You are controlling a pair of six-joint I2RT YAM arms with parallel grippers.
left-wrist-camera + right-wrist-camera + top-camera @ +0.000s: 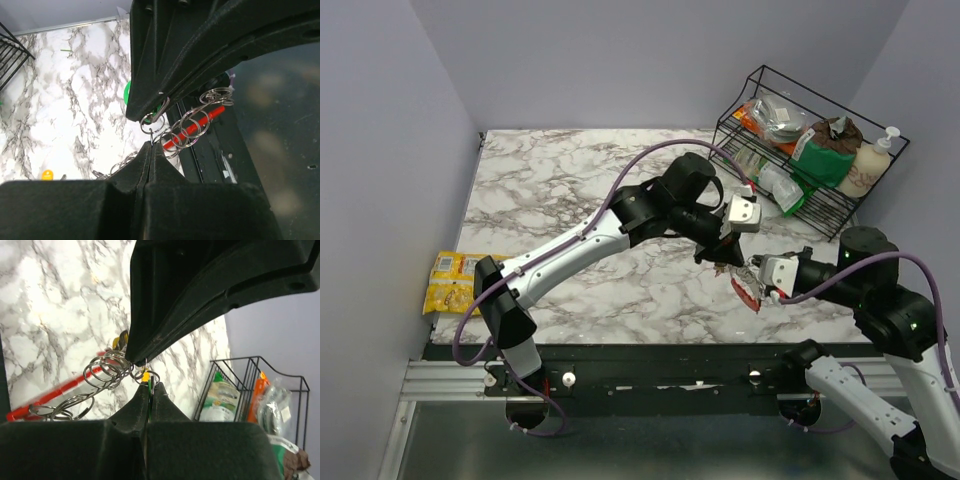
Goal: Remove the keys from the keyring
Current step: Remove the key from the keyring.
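Note:
Both grippers meet over the table's front right. The keyring shows as a red bar (194, 130) with several small steel split rings (189, 129) hanging on it. It also shows in the right wrist view (50, 395) and as a red patch in the top view (746, 290). My left gripper (151, 145) is shut on a thin split ring (148, 123). My right gripper (150, 385) is shut on a green key tag (149, 387), with a yellow tag (145, 375) just above it. A green tag (127, 93) peeks out behind the left gripper. The key blades are hidden.
A black wire rack (820, 205) with snack bags and a soap bottle (872, 160) stands at the back right. A yellow snack packet (455, 282) lies at the table's left edge. The metal rail (650, 378) runs along the front edge just below the grippers.

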